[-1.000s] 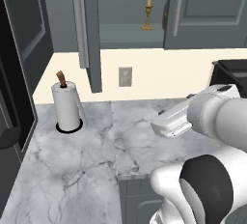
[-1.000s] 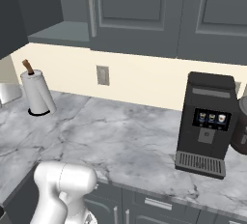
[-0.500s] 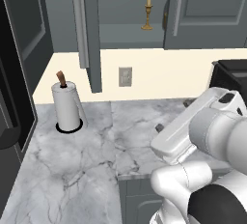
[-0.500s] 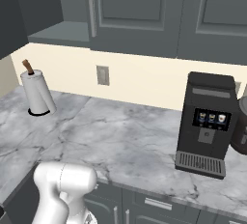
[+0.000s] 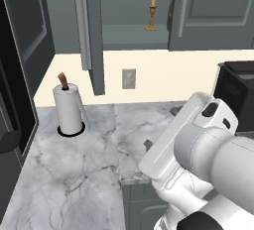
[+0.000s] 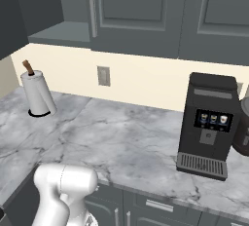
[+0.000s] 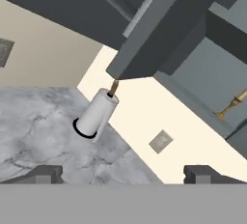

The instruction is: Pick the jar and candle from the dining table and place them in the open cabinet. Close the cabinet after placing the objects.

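Candle (image 5: 152, 13) on cabinet (image 5: 139, 35) shelf, flame end cut off hand-side.

Dark grey-blue cabinet (image 5: 94, 35), pale-yellow candle (image 5: 152, 12) on golden holder, grey-white veined marble counter (image 5: 74, 174), white paper towel roll (image 5: 69, 109) on black base with brown top, cream wall (image 6: 146, 79), grey outlet (image 5: 129, 79), black coffee machine (image 6: 206, 122)

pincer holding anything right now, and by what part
Nothing is held. The pincer stands open with only counter behind the gap between its tips; the candle already sits on the cabinet shelf.
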{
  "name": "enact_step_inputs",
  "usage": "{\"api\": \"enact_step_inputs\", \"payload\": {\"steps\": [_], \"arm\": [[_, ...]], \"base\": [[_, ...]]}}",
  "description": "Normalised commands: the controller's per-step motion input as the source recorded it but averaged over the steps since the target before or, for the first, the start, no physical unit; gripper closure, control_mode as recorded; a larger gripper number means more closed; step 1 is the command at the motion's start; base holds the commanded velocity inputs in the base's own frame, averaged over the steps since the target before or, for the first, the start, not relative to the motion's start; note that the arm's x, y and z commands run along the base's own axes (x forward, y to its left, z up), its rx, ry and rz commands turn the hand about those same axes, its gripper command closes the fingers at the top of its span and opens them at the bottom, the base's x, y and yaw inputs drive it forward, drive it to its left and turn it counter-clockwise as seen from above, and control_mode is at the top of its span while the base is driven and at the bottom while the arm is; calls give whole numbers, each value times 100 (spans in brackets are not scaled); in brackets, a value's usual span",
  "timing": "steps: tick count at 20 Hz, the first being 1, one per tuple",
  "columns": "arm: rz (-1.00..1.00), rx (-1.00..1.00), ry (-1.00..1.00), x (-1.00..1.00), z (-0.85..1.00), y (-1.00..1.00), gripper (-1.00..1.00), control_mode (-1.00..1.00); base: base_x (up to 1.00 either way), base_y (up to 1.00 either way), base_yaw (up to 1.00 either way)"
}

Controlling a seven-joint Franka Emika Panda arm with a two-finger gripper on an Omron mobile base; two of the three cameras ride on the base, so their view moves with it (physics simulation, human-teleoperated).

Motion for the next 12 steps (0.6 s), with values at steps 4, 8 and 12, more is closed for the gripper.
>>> {"api": "enact_step_inputs", "payload": {"steps": [4,8,12], "arm": [[4,-17,-4,-12,0,40,-100,-100],[4,-15,-5,-7,1,29,-100,-100],[3,-15,-7,-10,9,32,-100,-100]], "base": [[0,0,0],[0,0,0],[0,0,0]]}}
